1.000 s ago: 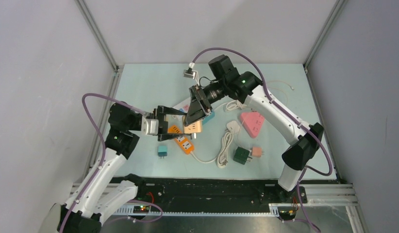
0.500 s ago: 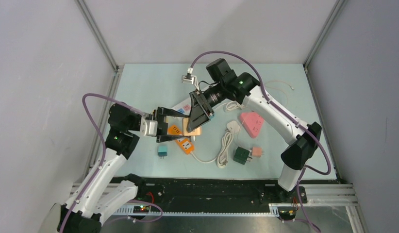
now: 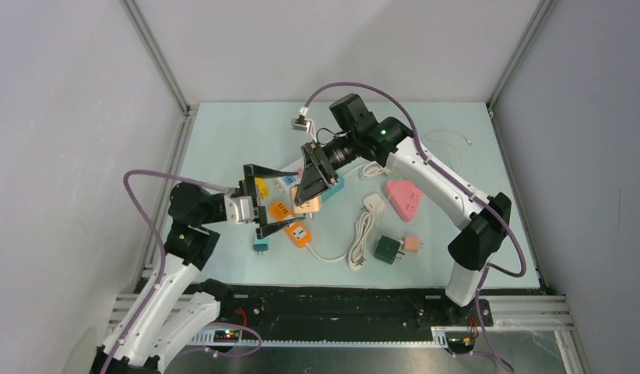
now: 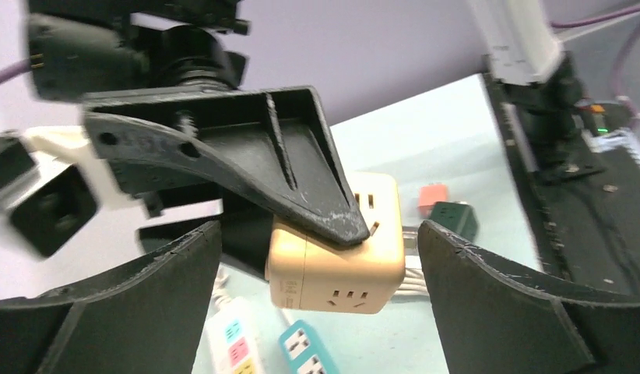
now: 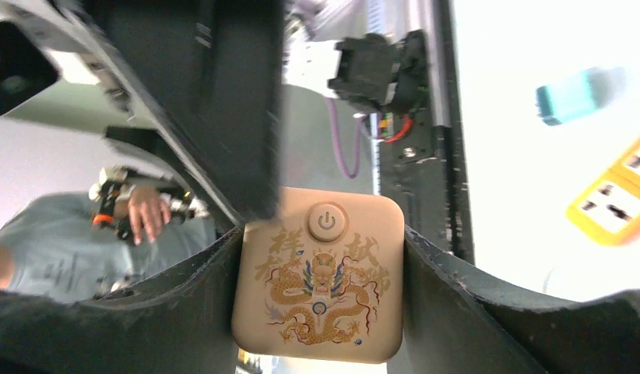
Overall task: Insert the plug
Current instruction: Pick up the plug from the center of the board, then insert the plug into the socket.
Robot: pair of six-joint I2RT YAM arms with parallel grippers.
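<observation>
Right gripper point(image 3: 311, 185): the beige cube adapter point(image 5: 318, 280) is being clamped between its fingers, both pressed flat against the cube's sides. The face with the power button and dragon print is being turned toward the right wrist camera. The cube is being held in the air above the mat point(image 3: 223, 132), over the cluster of strips.

Left gripper point(image 4: 318, 234): the jaws are being held spread wide, one finger on each side of the cube with a gap on both sides. Nothing is being gripped by it.

Just beside and below, the orange power strip point(image 3: 299, 234) is lying flat; no plug is being shown in its visible sockets. The cube's prongs are being shown sticking out of one side.

Judged: the pick-up is done and the cube is being carried by the right arm alone. Alignment over a socket and the push home are not yet done.
</observation>
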